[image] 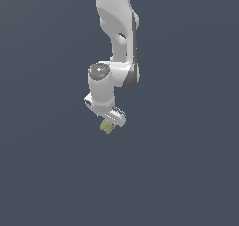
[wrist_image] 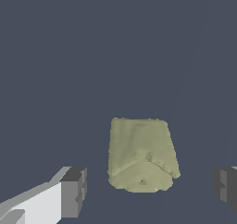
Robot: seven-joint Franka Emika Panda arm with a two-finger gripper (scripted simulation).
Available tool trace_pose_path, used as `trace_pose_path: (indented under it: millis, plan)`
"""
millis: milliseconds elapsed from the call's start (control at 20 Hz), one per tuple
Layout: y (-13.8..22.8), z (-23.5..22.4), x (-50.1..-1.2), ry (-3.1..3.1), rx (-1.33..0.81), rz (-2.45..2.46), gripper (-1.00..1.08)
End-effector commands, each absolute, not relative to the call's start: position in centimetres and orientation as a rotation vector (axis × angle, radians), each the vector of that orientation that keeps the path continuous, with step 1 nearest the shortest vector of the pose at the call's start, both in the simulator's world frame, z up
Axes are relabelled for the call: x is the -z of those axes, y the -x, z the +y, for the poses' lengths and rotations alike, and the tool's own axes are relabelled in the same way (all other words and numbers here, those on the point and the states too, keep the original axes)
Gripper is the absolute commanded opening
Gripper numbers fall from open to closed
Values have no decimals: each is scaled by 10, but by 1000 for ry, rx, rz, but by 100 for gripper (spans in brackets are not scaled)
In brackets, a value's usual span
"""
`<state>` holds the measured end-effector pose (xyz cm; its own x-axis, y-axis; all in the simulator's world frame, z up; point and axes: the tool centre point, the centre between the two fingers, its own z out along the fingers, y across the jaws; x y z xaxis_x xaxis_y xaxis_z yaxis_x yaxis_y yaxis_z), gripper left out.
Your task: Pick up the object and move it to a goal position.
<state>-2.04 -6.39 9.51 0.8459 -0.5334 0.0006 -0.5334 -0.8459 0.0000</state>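
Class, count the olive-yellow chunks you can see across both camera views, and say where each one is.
1. The single olive-yellow chunk sits between the open gripper fingers, touching neither; in the exterior view it shows just below the gripper. Nothing else like it appears, though the arm could hide some.

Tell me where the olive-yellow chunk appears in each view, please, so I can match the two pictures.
Exterior view: the olive-yellow chunk sits just under the white gripper, near the picture's middle.
Wrist view: the chunk lies between the two dark finger pads, touching neither.
Shared landmark: the gripper's fingers.
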Motion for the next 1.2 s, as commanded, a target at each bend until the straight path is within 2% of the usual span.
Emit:
trace_pose_path:
  millis: [0,350,1100,1150]
  plan:
    - [22,-65,-92,-3008,-1,-906,100]
    - [22,-65,-88,-3007,1,-910,100]
    - [22,-65,-40,-3004,0,-918,100]
    - [22,-65,-40,-3004,0,-918,-100]
